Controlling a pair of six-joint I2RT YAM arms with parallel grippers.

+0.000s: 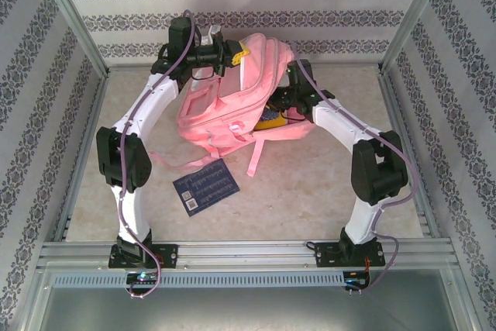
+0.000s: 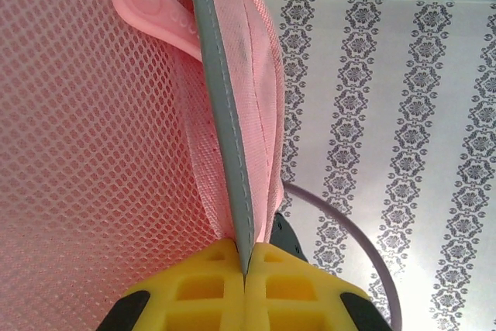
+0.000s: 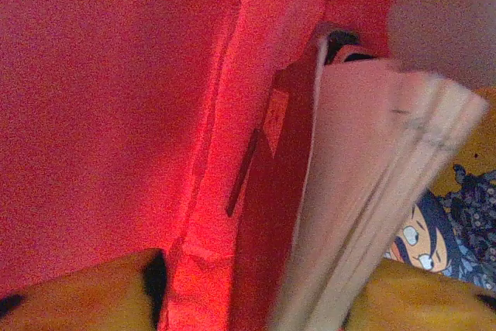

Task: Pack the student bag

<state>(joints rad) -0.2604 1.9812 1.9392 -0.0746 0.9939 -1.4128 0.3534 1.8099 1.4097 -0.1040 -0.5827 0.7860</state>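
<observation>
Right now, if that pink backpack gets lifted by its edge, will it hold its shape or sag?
Probably sag: the backpack is soft fabric, slumped on the table. Its straps lie loose, so they would likely dangle. The left tool pinches only a thin trimmed edge, so the body may hang from there.

The book (image 3: pixel 364 191) inside the student bag (image 3: pixel 116 98) looks blurred.

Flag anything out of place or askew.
A dark blue booklet lies skewed on the table in front of the pink backpack, not packed. Inside the backpack, a cartoon-cover book has its pages fanned loose.
</observation>
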